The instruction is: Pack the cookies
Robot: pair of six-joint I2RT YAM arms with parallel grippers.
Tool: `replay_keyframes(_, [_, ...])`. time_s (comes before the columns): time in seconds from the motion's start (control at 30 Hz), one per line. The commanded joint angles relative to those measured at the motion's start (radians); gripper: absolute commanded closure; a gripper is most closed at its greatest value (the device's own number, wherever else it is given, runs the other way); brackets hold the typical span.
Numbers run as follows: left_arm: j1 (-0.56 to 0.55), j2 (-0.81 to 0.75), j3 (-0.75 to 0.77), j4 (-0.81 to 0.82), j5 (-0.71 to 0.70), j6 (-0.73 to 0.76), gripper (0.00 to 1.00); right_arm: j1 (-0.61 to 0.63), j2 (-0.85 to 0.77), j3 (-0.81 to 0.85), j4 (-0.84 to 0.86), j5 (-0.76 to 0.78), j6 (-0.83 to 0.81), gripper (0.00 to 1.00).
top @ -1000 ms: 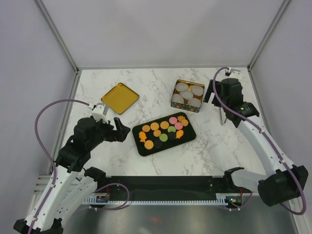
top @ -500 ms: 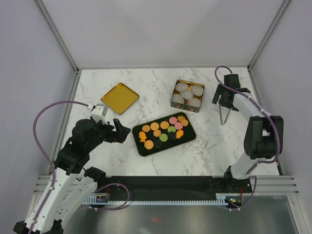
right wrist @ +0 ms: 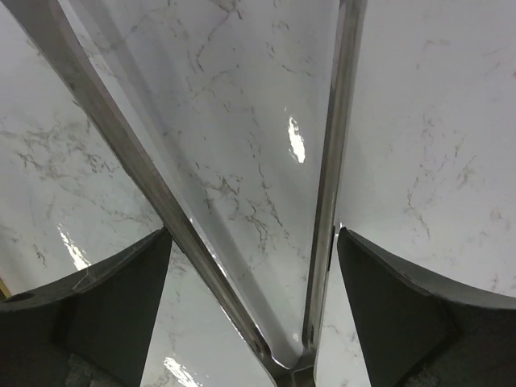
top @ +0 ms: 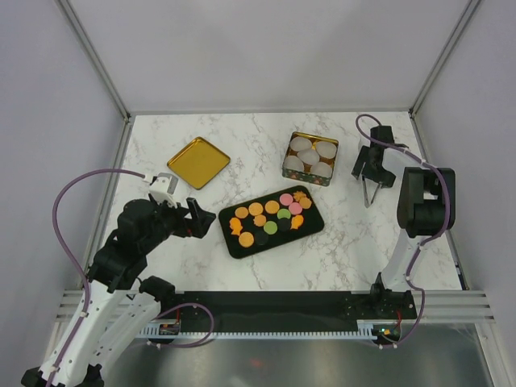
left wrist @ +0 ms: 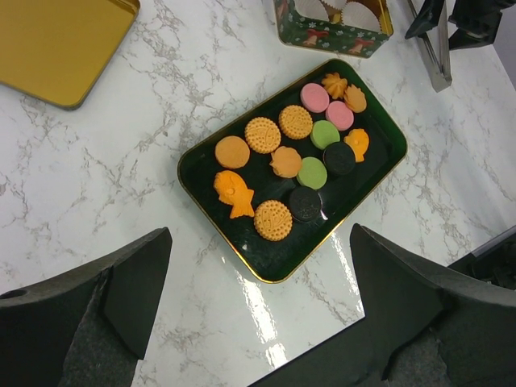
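The cookies [top: 270,219], round, fish and flower shapes in orange, pink, green and black, lie on a black tray [top: 278,240] at mid-table. In the left wrist view the cookies [left wrist: 294,161] fill the tray [left wrist: 282,254]. My left gripper [top: 200,216] hovers open just left of the tray, nothing between its fingers [left wrist: 137,290]. My right gripper [top: 372,165] is down at metal tongs [top: 368,192], right of the tin. In the right wrist view the open gripper [right wrist: 254,242] straddles both arms of the tongs [right wrist: 330,161], its fingers close outside them.
A green tin [top: 300,174] with white paper cups inside stands behind the tray. Its gold lid [top: 198,161] lies at the back left. The cage posts and walls border the table at the back and both sides.
The right arm has folded back and upright, bringing its gripper down over the tongs. Its jaws have drawn in very slightly. The left arm has hardly moved.
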Motion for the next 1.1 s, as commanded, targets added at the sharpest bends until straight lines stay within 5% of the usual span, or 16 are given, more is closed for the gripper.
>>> replay_keyframes(0.0, [-0.009, -0.001, -0.006, 0.030, -0.010, -0.012, 0.00, 0.005, 0.035, 0.039, 0.016, -0.025, -0.013, 0.09])
replay_keyframes(0.37, [-0.009, 0.008, -0.008, 0.030, -0.010, -0.012, 0.00, 0.013, -0.045, -0.053, 0.085, -0.118, 0.004, 0.16])
replay_keyframes(1.07, [-0.022, 0.025, -0.008, 0.030, -0.015, -0.012, 0.00, 0.008, 0.056, 0.051, 0.065, -0.120, -0.044, 0.19])
